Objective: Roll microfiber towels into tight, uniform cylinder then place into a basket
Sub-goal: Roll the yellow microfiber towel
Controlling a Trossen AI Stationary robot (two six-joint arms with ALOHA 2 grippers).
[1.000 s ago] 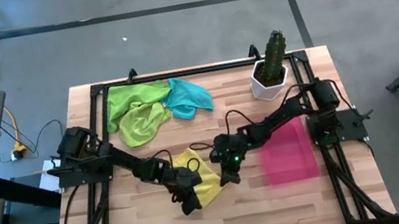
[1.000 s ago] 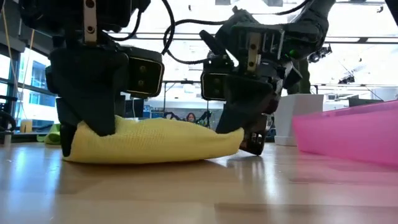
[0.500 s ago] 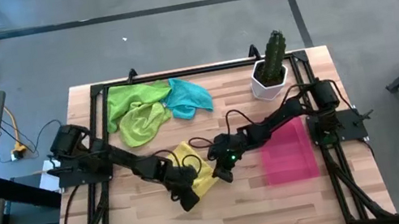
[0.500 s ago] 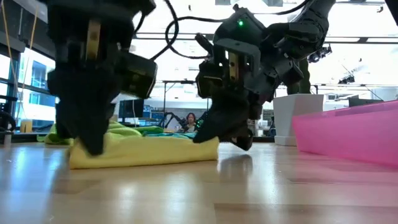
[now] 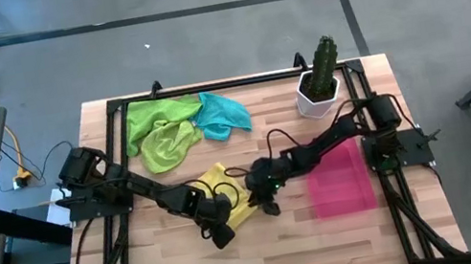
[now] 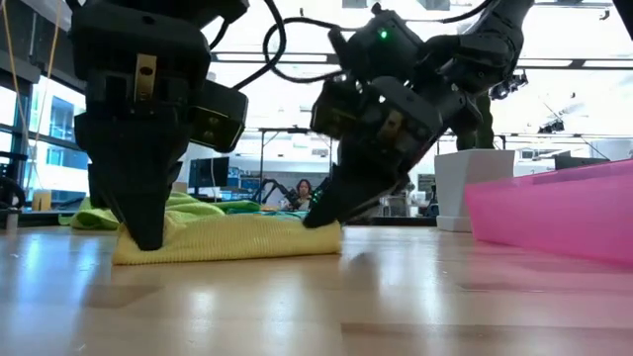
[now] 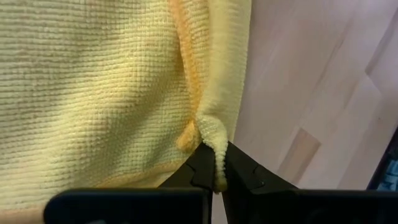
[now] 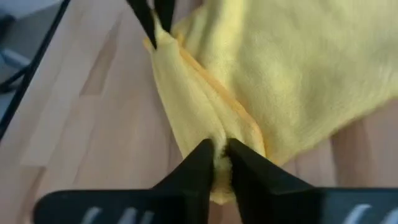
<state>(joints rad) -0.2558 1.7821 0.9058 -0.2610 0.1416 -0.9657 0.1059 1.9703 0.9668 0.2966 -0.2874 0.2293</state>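
Pincers: left pincer (image 5: 220,233) is clamped tight on a pinch of the yellow towel's (image 5: 231,199) edge, seen plainly in its wrist view (image 7: 214,176); right pincer (image 5: 268,208) has a fold of the same towel between its tips (image 8: 216,163), which stand only a little apart around the cloth
Yellow towel place: near the middle of the desk (image 5: 285,249), between the two pincers, flat on the wood (image 6: 227,237)
Yellow towel state: folded over on itself in a low flat wad, not a cylinder; no tight roll shows
Long axis: the held edge runs from the left pincer to the right pincer, roughly across the desk from side to side; in the low view it lies level, neither end lifted
Other towels: two lime green (image 5: 158,131) and one teal (image 5: 224,112) lie crumpled together at the far left of the desk, untouched by either arm
Basket: pink basket (image 5: 339,180) sits just beside the right pincer, on the desk's right half; nothing shows inside it
Done: by my reading, nothing finished; one towel is only gripped and folded
Left: roll the yellow towel tight, set it in the basket, then the same for the other three
Also there: a cactus pot (image 5: 319,88) stands beyond the basket
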